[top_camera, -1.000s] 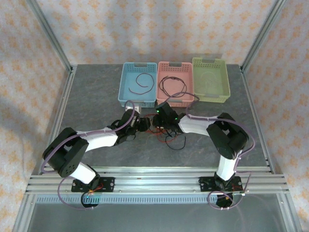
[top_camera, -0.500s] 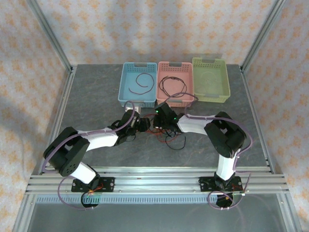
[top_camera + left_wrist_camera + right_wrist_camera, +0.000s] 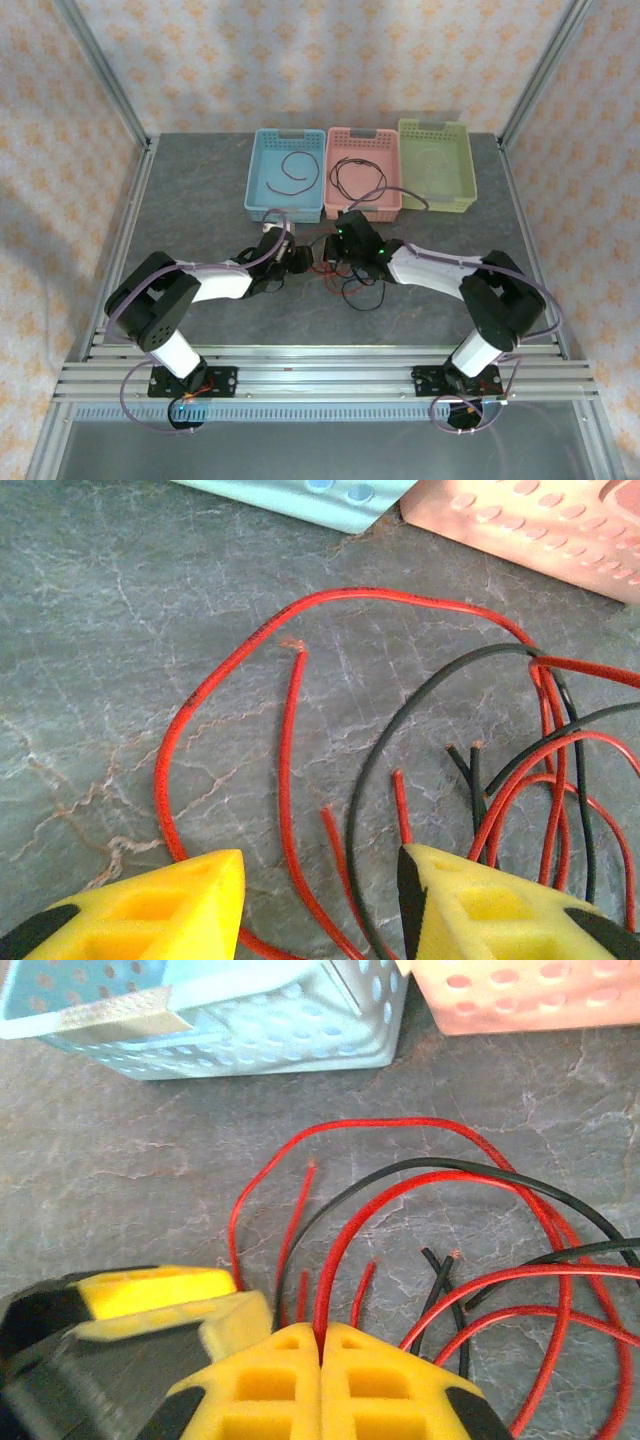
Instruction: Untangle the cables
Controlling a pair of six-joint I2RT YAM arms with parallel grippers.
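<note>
Two arms reach in from the near edge of the grey marbled table (image 3: 190,210), and their two claws meet over its middle. The left claw (image 3: 320,885) is open, its two yellow fingers (image 3: 150,910) set wide apart just above the table, with red and black strands running between them. The right claw (image 3: 322,1345) is closed, fingers pressed together, and a red cable (image 3: 335,1260) runs straight into the seam between them, so it appears pinched there. The two claws sit just beside each other.

The cables (image 3: 352,285) lie in a loose tangle on the table under and just to the right of the claws, near the baskets. They are thin, glossy wires in red (image 3: 285,740) and black (image 3: 395,740), curving in wide overlapping loops that cross each other on the right. Five cut ends show in the left wrist view, three red and two dark. How many separate wires make up the tangle I cannot tell.

Further back stand three perforated baskets in a row. The blue basket (image 3: 290,133) on the left holds one dark wire (image 3: 290,172), the pink basket (image 3: 362,132) in the middle holds a looped dark wire (image 3: 358,178), and the green basket (image 3: 432,125) on the right holds a faint whitish wire (image 3: 430,165).
</note>
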